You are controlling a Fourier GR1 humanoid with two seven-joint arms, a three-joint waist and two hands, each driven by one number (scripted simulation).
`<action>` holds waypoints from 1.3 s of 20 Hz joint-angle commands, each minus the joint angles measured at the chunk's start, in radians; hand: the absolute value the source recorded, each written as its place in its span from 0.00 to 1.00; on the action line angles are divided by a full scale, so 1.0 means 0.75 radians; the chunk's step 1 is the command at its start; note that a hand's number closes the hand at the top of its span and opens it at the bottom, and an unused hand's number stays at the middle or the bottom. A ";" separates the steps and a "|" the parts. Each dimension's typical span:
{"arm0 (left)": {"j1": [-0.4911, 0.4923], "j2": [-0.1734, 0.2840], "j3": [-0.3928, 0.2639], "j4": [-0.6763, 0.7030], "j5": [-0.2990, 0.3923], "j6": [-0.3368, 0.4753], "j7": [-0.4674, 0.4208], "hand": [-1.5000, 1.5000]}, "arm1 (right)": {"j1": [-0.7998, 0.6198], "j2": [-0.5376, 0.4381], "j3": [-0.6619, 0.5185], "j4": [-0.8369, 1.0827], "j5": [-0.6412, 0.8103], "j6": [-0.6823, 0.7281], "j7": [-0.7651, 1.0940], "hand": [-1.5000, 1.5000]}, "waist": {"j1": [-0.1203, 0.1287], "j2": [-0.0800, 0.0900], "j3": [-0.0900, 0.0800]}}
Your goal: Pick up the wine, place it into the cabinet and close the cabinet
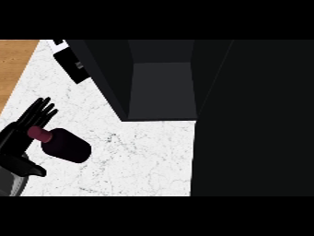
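Left hand (20, 133), lower left: fingers straight, near the wine (64, 144) neck; bottle standing on white table (139, 156); cabinet (160, 85) open above.

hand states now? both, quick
Left hand: open, fingers straight, beside the wine bottle's neck, not curled round it.
Right hand: not in view.

light: even, bright on white counter (139, 156) | cabinet (160, 87) interior and right side very dark | shadows: none distinct | glare: none
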 commanded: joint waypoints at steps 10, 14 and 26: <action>-0.182 0.036 -0.083 0.552 -0.202 0.009 -0.387 0.00 | -0.106 -0.032 -0.097 0.026 -0.075 -0.004 0.039 0.00 | 0.001 0.011 -0.021; -0.157 0.044 -0.136 0.617 -0.260 0.013 -0.488 0.00 | 0.035 -0.001 -0.015 -0.027 -0.005 0.029 -0.021 0.00 | -0.005 0.010 -0.021; -0.233 -0.004 -0.136 0.814 -0.227 -0.002 -0.592 0.00 | 0.048 -0.018 -0.080 0.053 -0.044 0.066 -0.092 0.00 | -0.010 0.013 -0.021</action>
